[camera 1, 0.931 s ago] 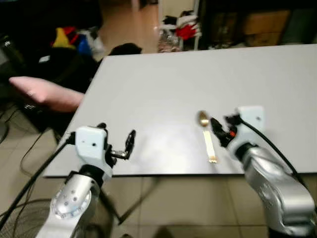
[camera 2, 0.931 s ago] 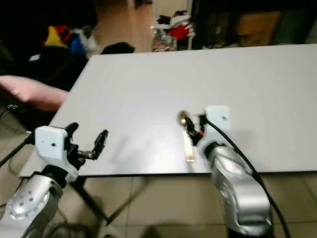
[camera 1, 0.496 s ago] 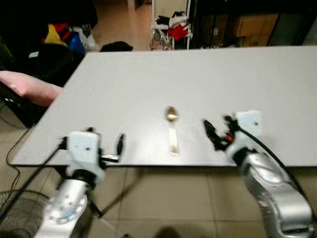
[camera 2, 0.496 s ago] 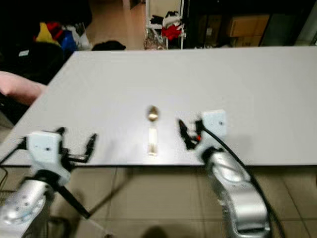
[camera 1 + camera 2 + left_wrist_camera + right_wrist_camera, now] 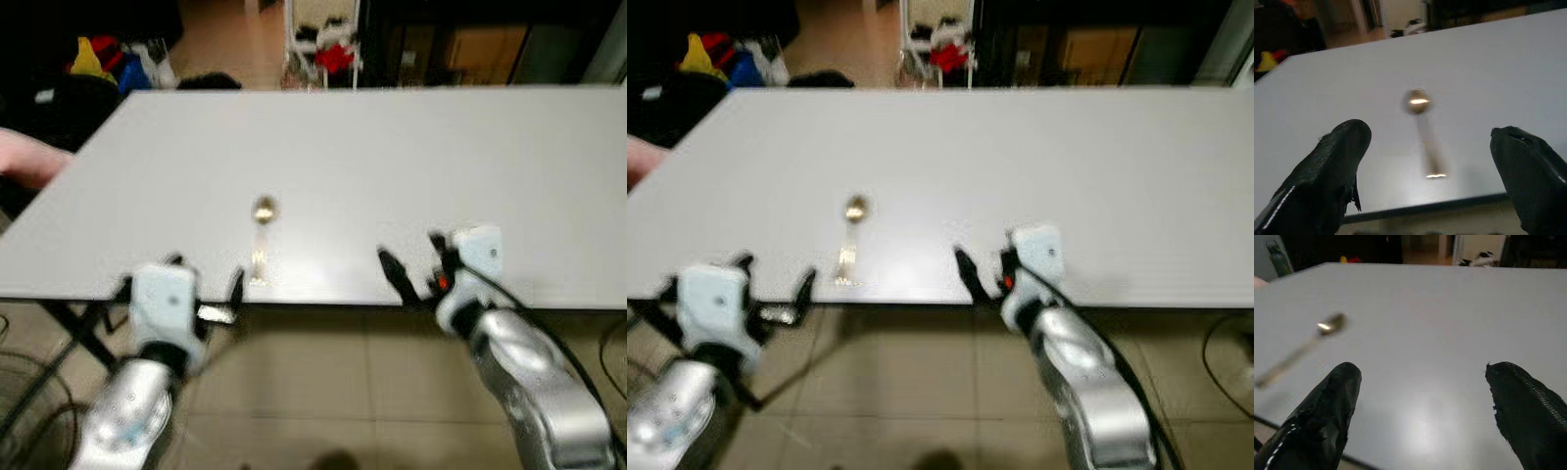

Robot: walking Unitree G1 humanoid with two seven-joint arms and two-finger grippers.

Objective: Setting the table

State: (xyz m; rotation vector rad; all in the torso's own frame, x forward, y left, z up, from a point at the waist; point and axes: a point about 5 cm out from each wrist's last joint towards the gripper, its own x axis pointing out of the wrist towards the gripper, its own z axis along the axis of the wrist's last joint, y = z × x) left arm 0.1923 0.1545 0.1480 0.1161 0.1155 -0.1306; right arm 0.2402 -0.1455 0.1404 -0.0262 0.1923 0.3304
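At the far left a pink shape point(image 5: 24, 157), too blurred to name, sits beyond the worktop point(image 5: 392, 147) corner. The left claw point(image 5: 216, 299) hangs at the near edge, its fingers spread wide and holding nothing; the wrist view looks between them straight at the gold spoon point(image 5: 1425, 132). That spoon point(image 5: 261, 240) lies flat on the worktop just beyond this claw, bowl away from the robot, handle end close to the edge. Further right, the right claw point(image 5: 416, 274) hovers over the near edge, fingers well apart and empty, with bare surface ahead of it. If the spoon needs repositioning, the left claw looks better placed: come down on the handle near the edge, close across its narrow width, and lift level, since a thin flat handle is likely to slip or pivot
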